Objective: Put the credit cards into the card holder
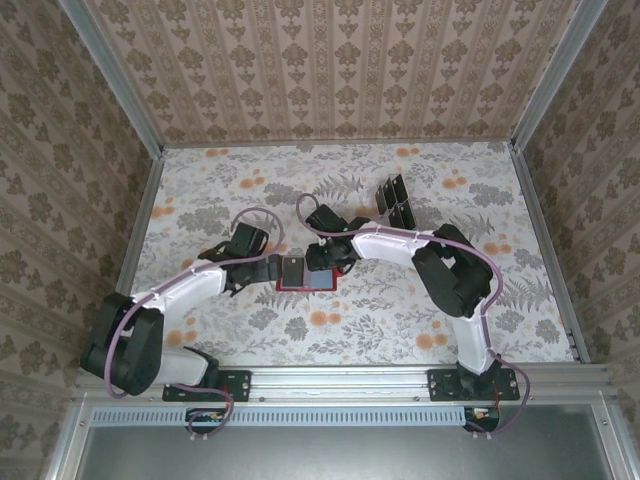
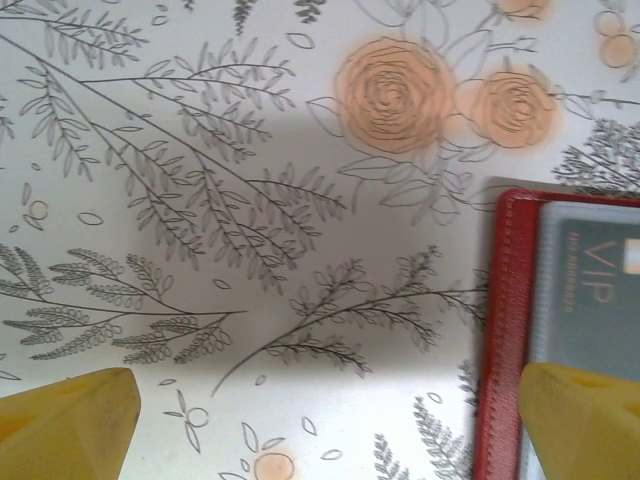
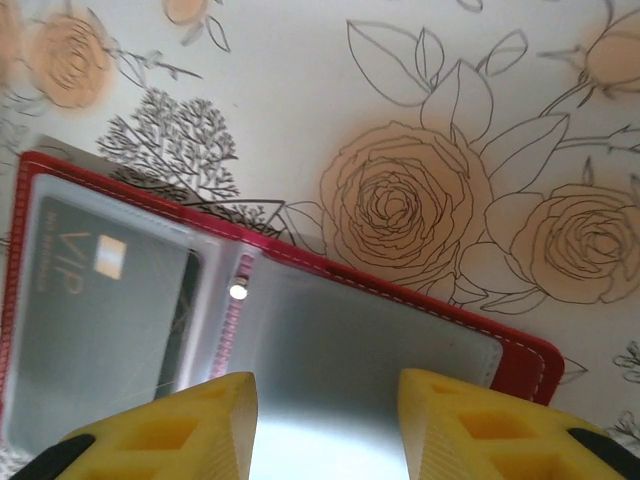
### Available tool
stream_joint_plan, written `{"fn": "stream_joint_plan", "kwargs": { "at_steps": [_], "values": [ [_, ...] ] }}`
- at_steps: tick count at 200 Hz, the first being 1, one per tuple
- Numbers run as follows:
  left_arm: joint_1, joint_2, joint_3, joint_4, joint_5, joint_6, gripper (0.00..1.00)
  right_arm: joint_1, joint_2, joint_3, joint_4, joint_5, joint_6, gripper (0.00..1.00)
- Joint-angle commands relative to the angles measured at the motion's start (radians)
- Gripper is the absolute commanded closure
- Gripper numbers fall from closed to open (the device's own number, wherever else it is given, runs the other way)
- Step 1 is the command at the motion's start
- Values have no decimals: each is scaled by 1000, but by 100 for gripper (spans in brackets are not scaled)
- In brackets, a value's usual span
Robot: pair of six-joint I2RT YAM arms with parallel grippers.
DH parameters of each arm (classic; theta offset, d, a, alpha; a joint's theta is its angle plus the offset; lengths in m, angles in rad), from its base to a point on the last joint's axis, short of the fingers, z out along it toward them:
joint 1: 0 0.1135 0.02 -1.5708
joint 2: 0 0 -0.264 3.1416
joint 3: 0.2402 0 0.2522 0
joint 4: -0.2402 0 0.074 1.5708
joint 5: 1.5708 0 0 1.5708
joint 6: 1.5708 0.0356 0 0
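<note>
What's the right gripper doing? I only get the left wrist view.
Observer: The right gripper is open over the wallet, with nothing between its fingers.
Operator: Is the wallet's second pocket filled?
Observer: The second pocket looks empty, though glare washes over it.
Operator: More cards anywhere?
Observer: Several dark cards stand upright beyond the right gripper, seen from the top view.
</note>
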Motion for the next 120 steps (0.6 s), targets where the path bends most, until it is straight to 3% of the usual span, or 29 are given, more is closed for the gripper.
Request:
{"fn": "stream_joint_plan", "kwargs": {
  "at_steps": [1,46,120],
  "values": [
    [-20,-26,-24,8,25,-13,0,5,38,33,-13,-51,15,56],
    [-95,-50,-57,70,39,-11,0,9,59,17,57,-121,90,56],
    [-209,-94,-122,237,49,-19,0,11,69,2,85,-129,127,55]
  ]
}}
